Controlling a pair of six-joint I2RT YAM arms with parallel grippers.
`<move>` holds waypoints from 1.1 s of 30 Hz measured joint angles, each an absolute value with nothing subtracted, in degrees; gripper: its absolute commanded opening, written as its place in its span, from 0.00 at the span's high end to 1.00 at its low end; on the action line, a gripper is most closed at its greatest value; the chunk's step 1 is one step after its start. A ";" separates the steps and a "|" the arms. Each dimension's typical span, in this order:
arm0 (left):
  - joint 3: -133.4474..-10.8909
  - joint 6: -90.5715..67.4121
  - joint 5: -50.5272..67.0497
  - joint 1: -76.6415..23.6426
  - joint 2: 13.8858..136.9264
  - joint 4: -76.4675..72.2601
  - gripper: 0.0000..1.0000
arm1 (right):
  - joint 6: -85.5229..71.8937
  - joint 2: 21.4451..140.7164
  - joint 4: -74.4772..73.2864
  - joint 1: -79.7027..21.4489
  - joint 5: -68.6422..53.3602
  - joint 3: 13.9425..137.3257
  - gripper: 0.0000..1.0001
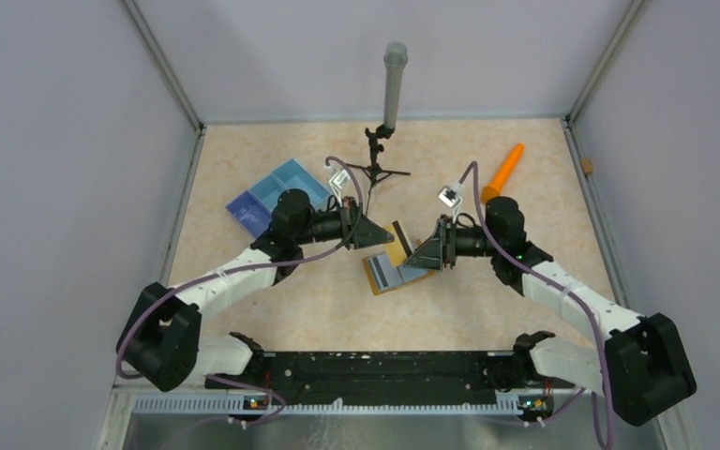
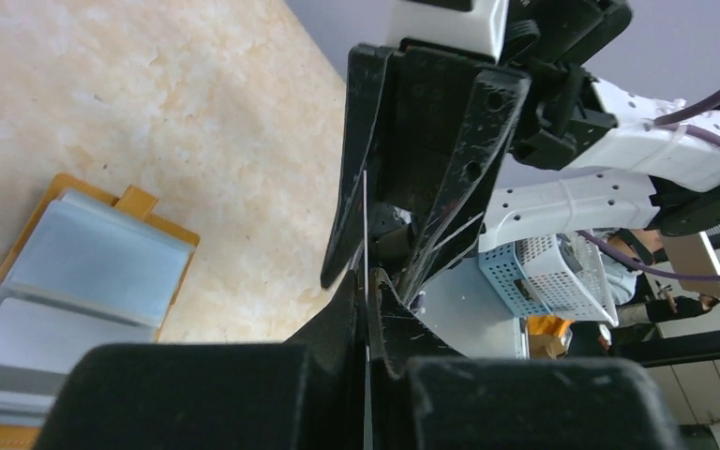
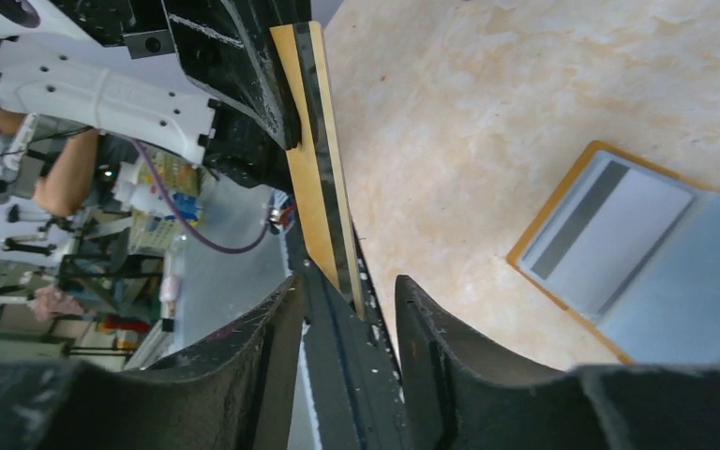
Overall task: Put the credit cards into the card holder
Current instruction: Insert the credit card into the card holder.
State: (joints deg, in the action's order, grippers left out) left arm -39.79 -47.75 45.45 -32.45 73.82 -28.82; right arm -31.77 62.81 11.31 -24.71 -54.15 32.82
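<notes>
The card holder [image 1: 384, 274] lies open on the table between the two arms, mustard-orange with greyish-blue pockets. It also shows in the left wrist view [image 2: 75, 281] and in the right wrist view [image 3: 694, 300]. A grey card with a dark stripe [image 3: 609, 234] sits in it. Above it my left gripper [image 1: 386, 236] [image 2: 367, 281] is shut on a thin credit card [image 1: 400, 239] [image 2: 366, 225], gold with a dark stripe [image 3: 317, 159]. My right gripper [image 1: 412, 258] [image 3: 349, 281] faces it, its jaws apart, with the card's free end between them.
A blue divided tray [image 1: 272, 197] sits at the back left. An orange cone-shaped stick [image 1: 503, 172] lies at the back right. A black tripod with a grey tube [image 1: 389, 112] stands at the back middle. Grey walls enclose the table.
</notes>
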 measured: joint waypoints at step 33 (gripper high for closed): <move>-31.22 -69.93 37.52 -36.93 84.77 -60.93 1.00 | -54.06 66.46 45.78 -25.82 -49.01 21.02 0.75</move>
